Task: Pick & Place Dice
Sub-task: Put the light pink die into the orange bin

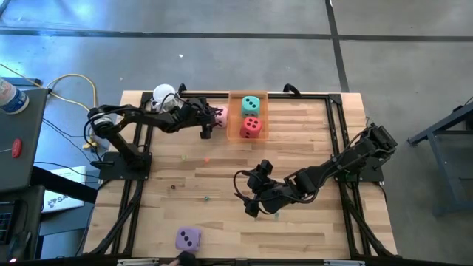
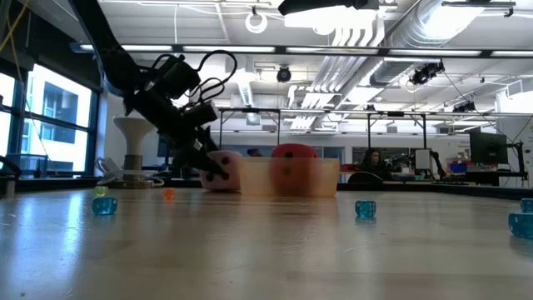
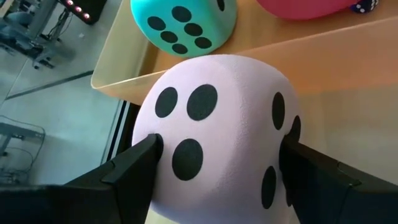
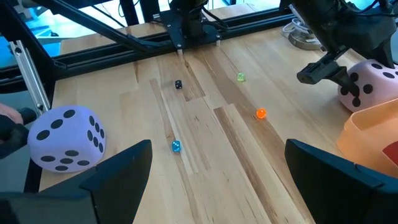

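Dice first: I see the pink die (image 3: 217, 130) on the table just beside the orange tray (image 1: 235, 134), against its outer wall, with the left gripper (image 3: 217, 165) closed around it, a finger (image 3: 134, 168) pressed to each side. In the high view that gripper sits at the tray's left edge, near the far side of the table. Inside the tray I count the teal-green die (image 1: 251, 105) and the red die (image 1: 252, 127), one behind the other. The purple die (image 1: 188, 238) lies well apart at the near edge of the table. My right gripper (image 1: 253, 193) hovers over the middle of the table, fingers spread wide and holding nothing. Tiny dice dot the wood, among them an orange die (image 4: 260, 113) and a blue die (image 4: 175, 146).
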`<state>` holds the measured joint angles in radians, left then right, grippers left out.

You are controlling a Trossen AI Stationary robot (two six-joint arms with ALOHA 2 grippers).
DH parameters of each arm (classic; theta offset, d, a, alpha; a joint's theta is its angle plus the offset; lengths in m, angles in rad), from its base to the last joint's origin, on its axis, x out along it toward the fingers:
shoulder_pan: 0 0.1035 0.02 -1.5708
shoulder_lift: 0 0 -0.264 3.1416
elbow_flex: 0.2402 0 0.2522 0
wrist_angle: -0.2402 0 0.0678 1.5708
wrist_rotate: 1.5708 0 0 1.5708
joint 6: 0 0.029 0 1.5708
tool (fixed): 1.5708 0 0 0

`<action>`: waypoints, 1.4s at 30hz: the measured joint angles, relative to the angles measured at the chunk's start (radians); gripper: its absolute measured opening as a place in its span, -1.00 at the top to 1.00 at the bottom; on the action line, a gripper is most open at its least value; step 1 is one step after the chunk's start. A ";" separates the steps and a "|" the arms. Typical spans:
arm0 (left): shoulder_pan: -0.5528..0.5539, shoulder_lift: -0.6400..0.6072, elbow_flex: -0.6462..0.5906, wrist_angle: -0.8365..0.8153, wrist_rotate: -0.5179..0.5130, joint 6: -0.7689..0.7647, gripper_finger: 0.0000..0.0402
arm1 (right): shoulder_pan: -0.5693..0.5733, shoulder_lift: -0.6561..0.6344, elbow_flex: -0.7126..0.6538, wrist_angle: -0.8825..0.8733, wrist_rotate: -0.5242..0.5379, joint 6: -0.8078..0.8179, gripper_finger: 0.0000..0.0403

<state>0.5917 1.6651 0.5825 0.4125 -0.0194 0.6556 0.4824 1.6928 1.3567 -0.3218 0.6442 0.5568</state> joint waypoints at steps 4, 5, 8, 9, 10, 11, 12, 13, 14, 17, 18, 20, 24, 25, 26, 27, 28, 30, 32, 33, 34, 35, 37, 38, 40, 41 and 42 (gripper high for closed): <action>-0.041 -0.073 -0.003 -0.053 -0.093 -0.004 -0.38 | 0.000 0.000 0.000 0.000 0.000 -0.002 -0.78; -0.057 -0.100 -0.003 -0.068 -0.123 0.001 -0.37 | 0.000 0.000 0.000 0.000 -0.001 -0.002 -0.78; -0.104 -0.191 -0.009 -0.130 -0.157 0.027 -0.36 | 0.000 0.000 0.000 0.000 -0.016 -0.003 -0.78; -0.117 -0.222 -0.009 -0.142 -0.153 0.035 -0.36 | 0.000 0.000 0.000 0.000 -0.020 -0.003 -0.78; -0.128 -0.254 -0.009 -0.150 -0.150 0.041 -0.36 | 0.000 0.000 0.000 0.000 -0.021 -0.003 -0.78; -0.138 -0.284 -0.009 -0.159 -0.147 0.045 -0.35 | 0.000 0.000 0.000 0.001 -0.021 -0.003 -0.78; -0.146 -0.314 -0.007 -0.164 -0.146 0.048 -0.35 | 0.000 0.000 0.000 0.002 -0.021 -0.002 -0.78; -0.150 -0.339 -0.005 -0.171 -0.146 0.048 -0.35 | 0.000 0.000 0.000 0.003 -0.021 -0.001 -0.78; -0.151 -0.359 -0.004 -0.182 -0.148 0.048 -0.34 | 0.000 0.000 0.000 0.004 -0.021 -0.001 -0.78; -0.170 -0.416 -0.001 -0.188 -0.139 0.056 -0.34 | 0.000 0.000 0.000 0.013 -0.021 0.000 -0.78; -0.178 -0.427 0.011 -0.184 -0.124 0.059 -0.34 | 0.000 0.000 0.000 0.014 -0.021 0.000 -0.78; -0.193 -0.432 0.045 -0.176 -0.113 0.058 -0.34 | 0.000 0.000 0.000 0.018 -0.021 -0.001 -0.78; -0.199 -0.378 0.127 -0.176 -0.044 0.052 -0.34 | -0.006 0.000 0.000 0.020 -0.021 -0.003 -0.78; -0.199 -0.354 0.152 -0.171 -0.033 0.047 -0.34 | -0.006 0.000 0.000 0.020 -0.020 -0.003 -0.78; -0.199 -0.329 0.178 -0.165 -0.031 0.041 -0.34 | -0.008 0.000 0.000 0.021 -0.020 -0.003 -0.78; -0.193 -0.303 0.199 -0.163 -0.031 0.040 -0.34 | -0.008 0.000 0.000 0.022 -0.020 -0.003 -0.78; -0.184 -0.276 0.220 -0.164 -0.024 0.037 -0.34 | -0.008 0.000 0.000 0.024 -0.020 -0.003 -0.78; -0.165 -0.219 0.259 -0.155 0.003 0.008 -0.35 | -0.008 0.000 0.000 0.026 -0.019 -0.003 -0.78; -0.143 -0.166 0.291 -0.150 0.047 -0.021 -0.37 | -0.007 0.000 0.000 0.027 -0.023 -0.003 -0.78; -0.133 -0.141 0.302 -0.150 0.058 -0.033 -0.37 | -0.007 0.000 0.000 0.026 -0.023 -0.003 -0.78; -0.127 -0.121 0.311 -0.149 0.061 -0.037 -0.37 | -0.007 0.000 0.000 0.027 -0.025 -0.003 -0.78; -0.121 -0.109 0.311 -0.153 0.062 -0.040 -0.37 | -0.007 0.000 0.000 0.027 -0.027 -0.003 -0.78; -0.113 -0.093 0.310 -0.147 0.063 -0.041 -0.36 | -0.007 0.000 0.000 0.027 -0.039 -0.003 -0.78; -0.109 -0.089 0.311 -0.144 0.063 -0.042 -0.36 | -0.007 0.000 0.000 0.027 -0.045 -0.004 -0.78; -0.104 -0.084 0.311 -0.143 0.056 -0.043 -0.36 | -0.007 0.000 0.000 0.027 -0.045 -0.008 -0.78; -0.101 -0.084 0.311 -0.146 0.054 -0.049 -0.36 | -0.007 0.000 0.000 0.026 -0.045 -0.011 -0.78; -0.101 -0.084 0.311 -0.146 0.053 -0.057 -0.36 | -0.007 0.000 0.000 0.026 -0.045 -0.011 -0.78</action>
<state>0.4908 1.5814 0.8936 0.2665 0.0339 0.5983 0.4755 1.6928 1.3571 -0.2955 0.5992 0.5457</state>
